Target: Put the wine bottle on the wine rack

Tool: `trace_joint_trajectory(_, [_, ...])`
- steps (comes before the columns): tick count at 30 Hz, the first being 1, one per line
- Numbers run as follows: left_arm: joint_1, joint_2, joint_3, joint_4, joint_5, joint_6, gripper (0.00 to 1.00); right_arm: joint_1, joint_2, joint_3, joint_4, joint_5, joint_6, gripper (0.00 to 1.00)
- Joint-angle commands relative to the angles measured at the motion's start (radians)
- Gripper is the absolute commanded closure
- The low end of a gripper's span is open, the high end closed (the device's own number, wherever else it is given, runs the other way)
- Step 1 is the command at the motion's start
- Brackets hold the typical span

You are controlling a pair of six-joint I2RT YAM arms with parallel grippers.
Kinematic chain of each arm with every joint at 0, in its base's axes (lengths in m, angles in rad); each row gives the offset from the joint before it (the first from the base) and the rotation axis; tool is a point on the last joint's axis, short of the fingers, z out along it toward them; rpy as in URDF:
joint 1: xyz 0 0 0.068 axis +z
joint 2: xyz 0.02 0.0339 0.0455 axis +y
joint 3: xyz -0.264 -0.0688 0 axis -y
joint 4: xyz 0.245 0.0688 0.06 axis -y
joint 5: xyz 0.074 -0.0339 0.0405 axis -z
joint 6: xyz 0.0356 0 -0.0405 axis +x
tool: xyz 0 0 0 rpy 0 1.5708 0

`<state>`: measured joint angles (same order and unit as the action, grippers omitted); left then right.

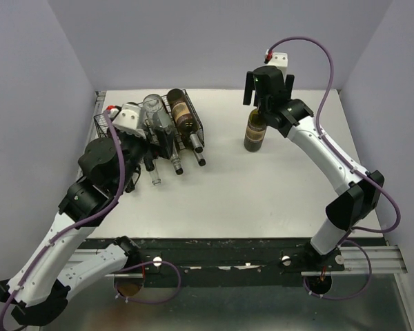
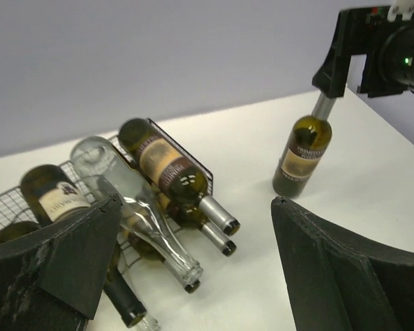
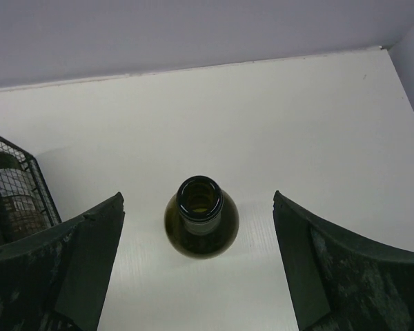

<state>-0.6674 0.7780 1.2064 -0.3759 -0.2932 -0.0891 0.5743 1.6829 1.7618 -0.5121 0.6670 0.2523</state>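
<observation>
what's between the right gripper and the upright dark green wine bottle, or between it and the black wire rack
Nothing visible. The open right gripper sits over the mouth of the dark green wine bottle, a finger each side. Only bare white table lies between it and the black wire rack, which holds several bottles.
</observation>
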Motion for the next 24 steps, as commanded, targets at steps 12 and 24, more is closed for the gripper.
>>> trace_joint_trajectory(12, [0.005, 0.113, -0.002, -0.053, 0.092, -0.115, 0.01, -0.094, 0.100, -0.012, -0.009, -0.158, 0.002, 0.32])
trace_joint_trajectory(24, [0.005, 0.156, -0.048, 0.018, 0.238, -0.038, 0.01, -0.096, 0.078, 0.088, -0.078, -0.168, -0.033, 0.99])
